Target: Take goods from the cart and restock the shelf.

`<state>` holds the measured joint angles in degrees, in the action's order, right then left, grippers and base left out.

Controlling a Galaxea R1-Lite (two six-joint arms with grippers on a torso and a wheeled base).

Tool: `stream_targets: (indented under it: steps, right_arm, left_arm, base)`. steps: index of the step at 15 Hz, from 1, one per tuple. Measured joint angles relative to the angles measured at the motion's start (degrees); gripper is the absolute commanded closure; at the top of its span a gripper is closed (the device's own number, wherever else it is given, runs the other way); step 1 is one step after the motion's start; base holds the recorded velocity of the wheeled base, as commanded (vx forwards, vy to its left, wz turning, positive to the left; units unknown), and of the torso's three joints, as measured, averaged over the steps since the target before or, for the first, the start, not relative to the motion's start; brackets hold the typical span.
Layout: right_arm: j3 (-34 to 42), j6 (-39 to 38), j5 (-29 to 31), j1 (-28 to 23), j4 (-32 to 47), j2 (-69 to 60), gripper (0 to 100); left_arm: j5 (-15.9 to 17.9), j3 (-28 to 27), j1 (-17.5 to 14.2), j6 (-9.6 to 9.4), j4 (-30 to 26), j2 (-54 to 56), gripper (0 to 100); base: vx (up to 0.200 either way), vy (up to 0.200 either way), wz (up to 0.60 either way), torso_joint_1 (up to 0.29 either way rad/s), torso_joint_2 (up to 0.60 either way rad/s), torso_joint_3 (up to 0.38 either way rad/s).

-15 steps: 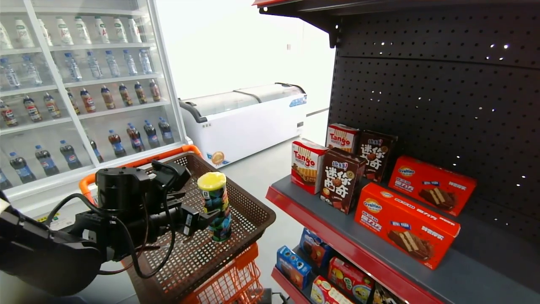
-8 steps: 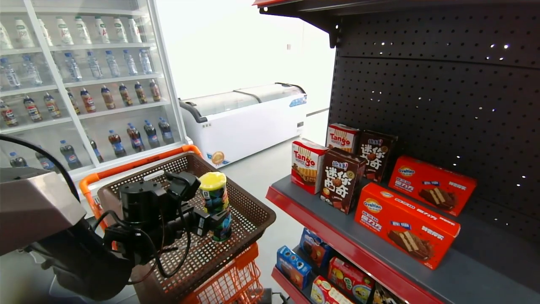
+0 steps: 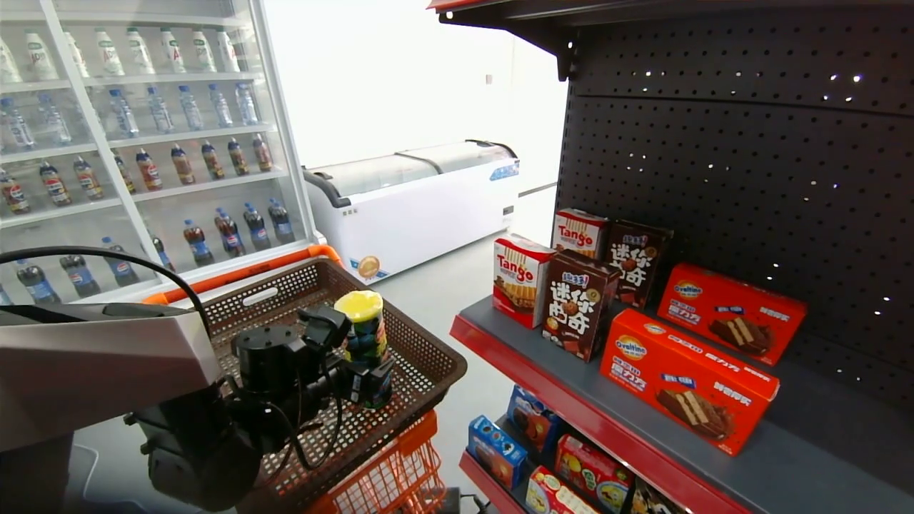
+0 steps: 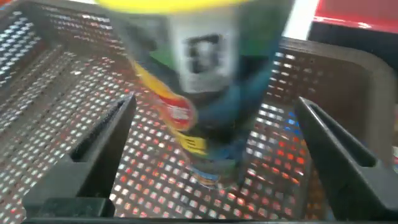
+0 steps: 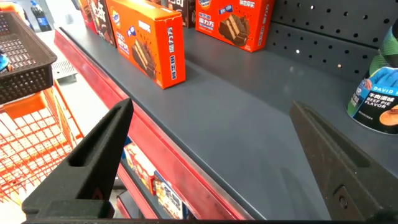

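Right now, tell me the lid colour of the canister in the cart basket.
Yellow; the lid shows best in the head view.

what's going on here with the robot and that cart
The left gripper sits open around a yellow-lidded can standing upright in the cart's brown basket. Its fingers are on either side with gaps, so the can isn't gripped yet. The right gripper hangs open over a bare stretch of the grey shelf.

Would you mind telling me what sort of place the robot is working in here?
Most likely a small supermarket or convenience store: a glass-door drinks fridge, a chest freezer, and a shelf of boxed snacks.
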<state>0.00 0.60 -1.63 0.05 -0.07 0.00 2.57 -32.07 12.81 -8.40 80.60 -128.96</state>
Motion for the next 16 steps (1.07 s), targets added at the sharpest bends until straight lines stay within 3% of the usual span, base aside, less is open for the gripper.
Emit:
stream_targets:
  steps: [1,2,6,11,14,16]
  right_arm:
    - [0.0,0.0,0.0,0.0,0.0,0.0,0]
    - [0.0,0.0,0.0,0.05,0.0,0.0,0]
    - [0.0,0.0,-0.02,0.02,0.0,0.0,0]
    - [0.0,0.0,-0.02,0.0,0.0,0.0,0]
    - [0.0,0.0,0.0,0.05,0.0,0.0,0]
    - [0.0,0.0,-0.02,0.02,0.0,0.0,0]
  left_arm:
    - [-2.24,-1.19,-0.05,0.2,0.17,-0.91,0]
    - [-2.82,-2.24,-0.09,0.24,0.6,-1.71,100]
    - [-2.78,-5.5,0.05,-0.07,0.41,-3.04,100]
    - [-2.93,-4.44,1.49,-0.29,-0.99,-1.57,100]
    - [-3.04,-3.04,1.85,-3.06,-3.36,0.46,100]
    - [-3.66,-3.64,1.79,-3.72,-5.85,1.71,100]
  base:
    - [0.0,0.0,0.0,0.0,0.0,0.0]
    - [0.0,0.0,0.0,0.0,0.0,0.0]
    - [0.0,0.0,0.0,0.0,0.0,0.0]
    - [0.0,0.0,0.0,0.0,0.0,0.0]
    - [0.0,0.0,0.0,0.0,0.0,0.0]
    - [0.0,0.0,0.0,0.0,0.0,0.0]
